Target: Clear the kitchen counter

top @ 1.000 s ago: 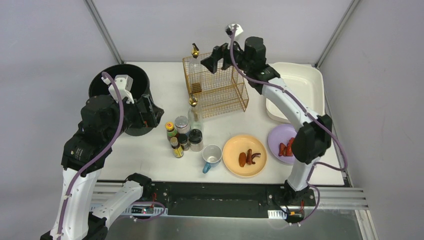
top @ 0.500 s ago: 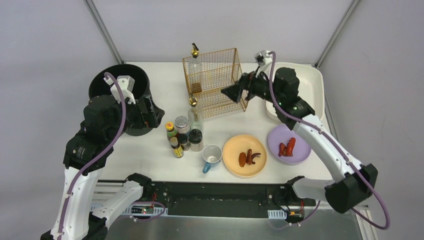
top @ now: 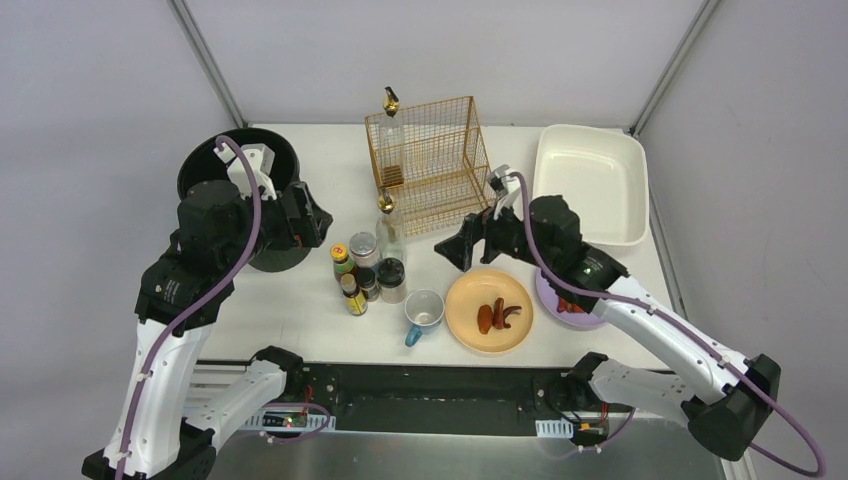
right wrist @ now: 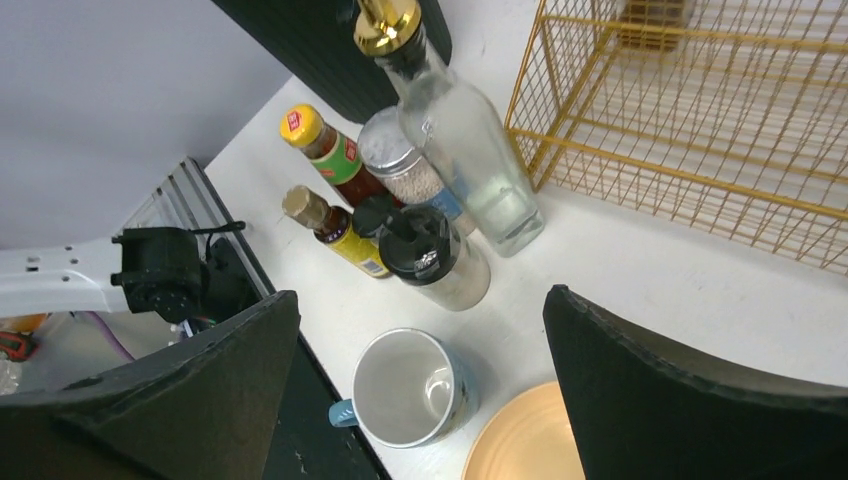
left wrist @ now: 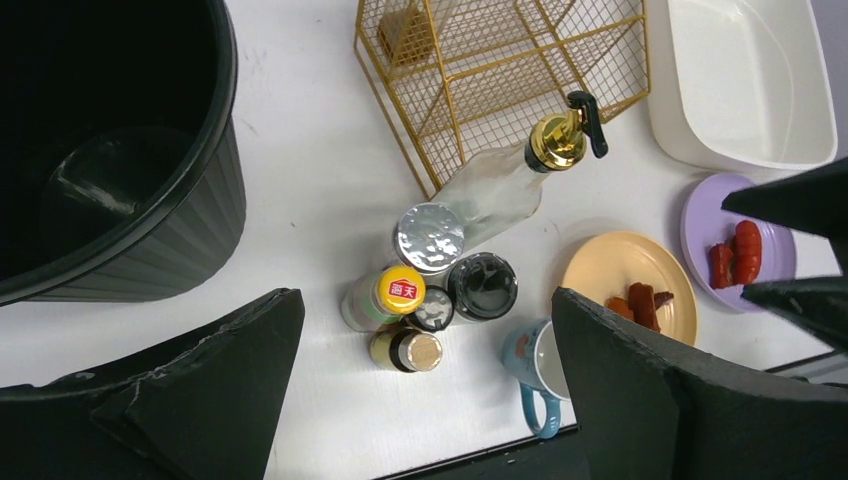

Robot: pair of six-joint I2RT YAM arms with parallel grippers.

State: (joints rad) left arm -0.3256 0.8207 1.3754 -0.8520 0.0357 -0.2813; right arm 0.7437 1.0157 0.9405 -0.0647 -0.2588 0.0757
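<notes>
From above, the right hand (top: 447, 246) has come down from high over the gold wire rack (top: 432, 160). Now it is still well above the desk, between the rack and the orange plate (top: 465, 300), and it points at the bunch of bottles (top: 365, 270). The left hand (top: 310, 213) has hardly moved and hangs by the black bin (top: 235, 160). The desk (top: 300, 300) fills the middle of this view and still has lots of things on it, so the clearing is not far along.

From the left wrist, this hand is spread wide with nothing in it. The bottles and a blue mug (left wrist: 530, 365) stand on the desk below.

From the right wrist, this hand is spread wide and empty too. A glass bottle (right wrist: 465, 150) and the mug are close under it. I think it will pick one up next, but I cannot tell which.
</notes>
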